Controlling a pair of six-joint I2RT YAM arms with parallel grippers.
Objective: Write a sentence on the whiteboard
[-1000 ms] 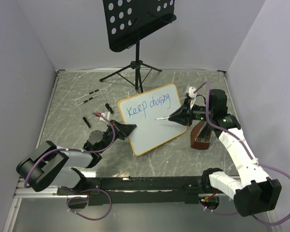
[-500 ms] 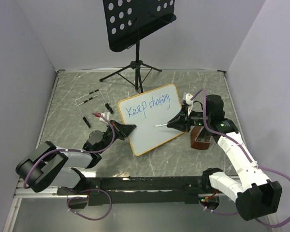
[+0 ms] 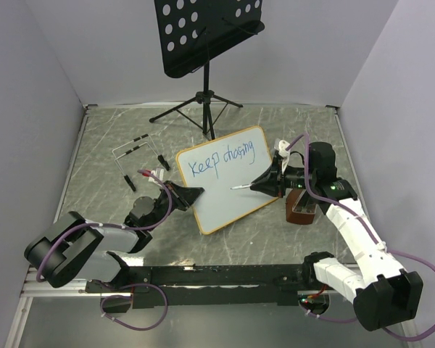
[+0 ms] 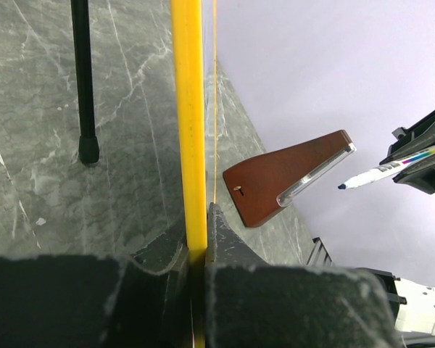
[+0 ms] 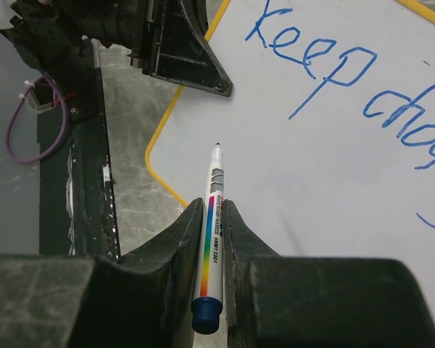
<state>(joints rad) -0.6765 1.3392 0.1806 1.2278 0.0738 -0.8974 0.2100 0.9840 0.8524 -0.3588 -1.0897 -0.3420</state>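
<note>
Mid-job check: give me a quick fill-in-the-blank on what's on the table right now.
The blue handwritten lettering on the orange-framed rectangular whiteboard reads "Keep ____".
The right claw is shut on a rainbow-striped white ____.
The left claw is shut on the ____'s frame.
Missing: chasing; marker; whiteboard.

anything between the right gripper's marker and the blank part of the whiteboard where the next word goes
Nothing visible. The marker in the right gripper points at the bare whiteboard below the blue lettering, with only open air between them. The left gripper clamps the board's edge, off to the side.
</note>
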